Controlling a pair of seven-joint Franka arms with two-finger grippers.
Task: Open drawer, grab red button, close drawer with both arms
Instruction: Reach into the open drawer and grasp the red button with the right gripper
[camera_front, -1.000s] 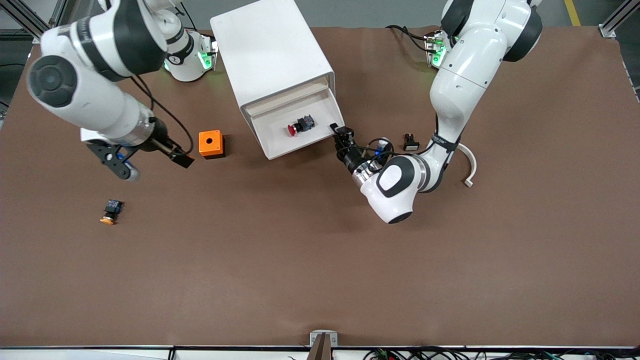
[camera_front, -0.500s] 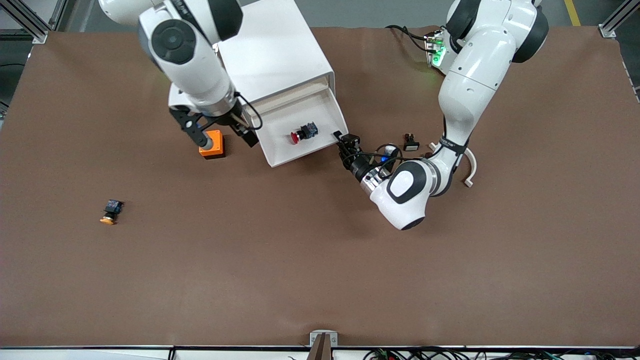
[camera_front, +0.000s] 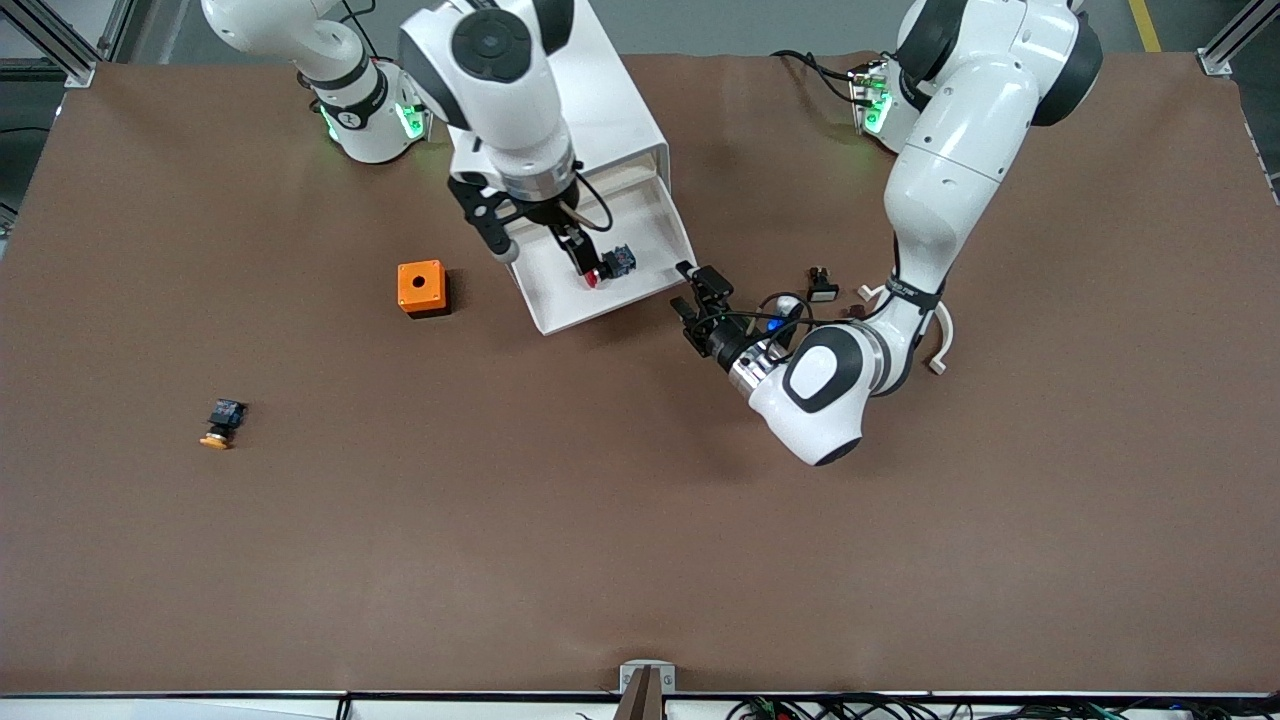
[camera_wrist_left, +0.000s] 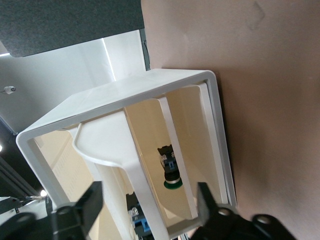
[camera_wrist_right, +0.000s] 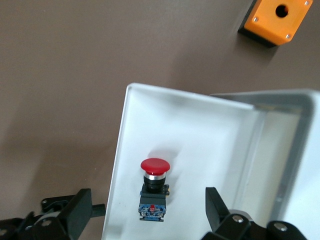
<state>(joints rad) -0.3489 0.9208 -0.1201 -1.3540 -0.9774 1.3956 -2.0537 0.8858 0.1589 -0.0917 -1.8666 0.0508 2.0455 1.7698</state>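
Your right gripper (camera_front: 540, 240) hangs over the pulled-out drawer (camera_front: 640, 290) with its two black fingers spread wide and nothing between them. Straight beneath it, on the drawer's smooth white floor, lies the button (camera_wrist_right: 154, 187), its round glossy red cap pointing toward one side wall and its blocky black-and-blue body toward the other. In the right wrist view the fingers straddle it from above without touching it.

Your left gripper (camera_front: 699, 294) sits low just beside the drawer's front corner, at the left arm's end of the drawer, its black fingers parted and clear of the white front panel. Its wrist camera looks into the boxy white cabinet (camera_wrist_left: 120, 105), where white shelves with curved front edges divide the opening.

Out from the right gripper, toward the right arm's end of the brown matte table (camera_front: 640, 560), stands a square orange box (camera_front: 421, 287) with a round hole in its top. Farther out, and nearer the front camera, an orange-capped button (camera_front: 222, 423) lies on its side.
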